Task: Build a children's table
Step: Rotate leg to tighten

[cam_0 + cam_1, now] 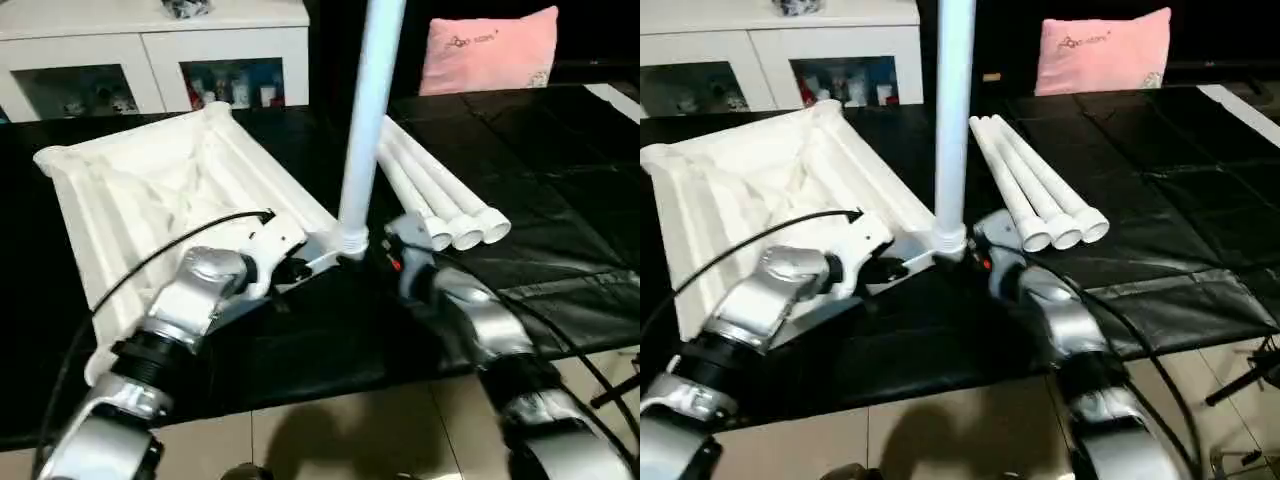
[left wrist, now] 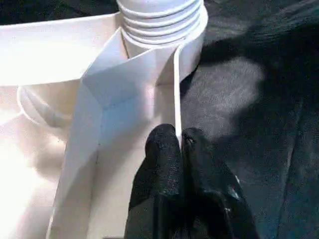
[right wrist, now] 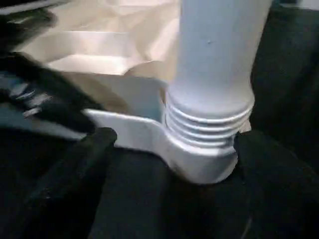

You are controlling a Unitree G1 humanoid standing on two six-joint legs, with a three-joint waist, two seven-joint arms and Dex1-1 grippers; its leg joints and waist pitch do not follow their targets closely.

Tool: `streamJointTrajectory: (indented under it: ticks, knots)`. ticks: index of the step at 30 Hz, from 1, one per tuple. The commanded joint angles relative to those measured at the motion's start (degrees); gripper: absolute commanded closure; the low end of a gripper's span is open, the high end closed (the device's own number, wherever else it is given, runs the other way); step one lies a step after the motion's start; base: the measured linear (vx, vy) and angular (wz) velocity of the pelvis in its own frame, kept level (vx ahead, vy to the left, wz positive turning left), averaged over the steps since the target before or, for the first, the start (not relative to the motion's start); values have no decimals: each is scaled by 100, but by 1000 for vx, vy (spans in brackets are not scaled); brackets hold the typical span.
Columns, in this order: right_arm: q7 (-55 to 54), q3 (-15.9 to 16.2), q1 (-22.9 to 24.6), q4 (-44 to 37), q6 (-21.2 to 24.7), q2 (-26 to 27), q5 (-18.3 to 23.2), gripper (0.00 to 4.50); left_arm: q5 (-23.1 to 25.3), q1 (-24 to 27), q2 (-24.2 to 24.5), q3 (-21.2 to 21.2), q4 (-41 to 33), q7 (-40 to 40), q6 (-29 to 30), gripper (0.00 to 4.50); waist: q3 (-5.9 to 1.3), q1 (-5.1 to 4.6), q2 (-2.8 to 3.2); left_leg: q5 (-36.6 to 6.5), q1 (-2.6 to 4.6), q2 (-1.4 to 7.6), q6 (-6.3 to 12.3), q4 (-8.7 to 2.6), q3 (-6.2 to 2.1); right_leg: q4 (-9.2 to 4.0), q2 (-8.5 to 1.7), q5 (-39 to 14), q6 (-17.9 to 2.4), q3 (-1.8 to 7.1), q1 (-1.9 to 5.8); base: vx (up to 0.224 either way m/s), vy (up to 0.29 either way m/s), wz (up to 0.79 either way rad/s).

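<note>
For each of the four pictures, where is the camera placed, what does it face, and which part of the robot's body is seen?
Left eye: on the head, looking down at the tabletop, upright leg and three loose legs; both forearms show.
Right eye: beside it, same scene.
Left wrist: along the left gripper, pinching a tabletop rib below the corner socket.
Right wrist: faces that socket and the leg's threads; one black finger shows.
Both wrist views share the socket.

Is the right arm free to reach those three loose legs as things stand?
Probably yes. The right gripper hangs beside the standing leg, and the three loose legs lie just beyond it on the black mat, with nothing between.
</note>
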Motion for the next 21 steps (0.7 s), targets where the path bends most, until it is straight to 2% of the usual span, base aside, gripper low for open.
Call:
streamJointTrajectory:
  ticks: [1, 4, 7, 12, 17, 21]
  knots:
    - [384, 45, 24, -357, -15, -129, 139, 6, -9, -231, 128, 37, -76, -186, -392, 450, -410, 43, 11, -1155, 142, 138, 328, -366, -48, -392, -231, -47, -1372, 145, 318, 0, 0, 0]
    - [991, 66, 154, -730, 66, -510, 308, 2, -38, -217, 387, -69, 81, -643, -914, 450, -401, 67, 12, -1290, 157, 155, 304, -375, -48, -404, -232, -263, -1373, 153, 302, 0, 0, 0]
    - [1530, 134, 205, -926, 193, -792, 404, 2, -195, -205, 567, -106, 146, -1145, -1242, 450, -403, 98, 7, -1260, 163, 161, 307, -372, -43, -398, -230, -236, -1387, 155, 295, 0, 0, 0]
    - [2139, 351, 186, -1012, 126, -1125, 307, 2, -281, -153, 886, -334, 215, -2071, -1728, 450, -410, 225, 28, -1201, 183, 184, 309, -362, -22, -364, -236, -129, -1493, 151, 260, 0, 0, 0]
    - [2278, 491, 71, -839, -115, -1176, 135, 2, -345, -137, 1019, -455, 215, -2581, -1963, 450, -395, 308, 17, -1408, 203, 194, 155, -388, -24, -377, -253, -453, -1427, 164, 236, 0, 0, 0]
    - [2494, 700, -25, -691, -234, -1106, 44, 2, -410, -133, 1152, -610, 105, -3066, -2105, 450, -396, 318, -2, -1449, 197, 199, 109, -403, -24, -372, -258, -508, -1397, 171, 237, 0, 0, 0]
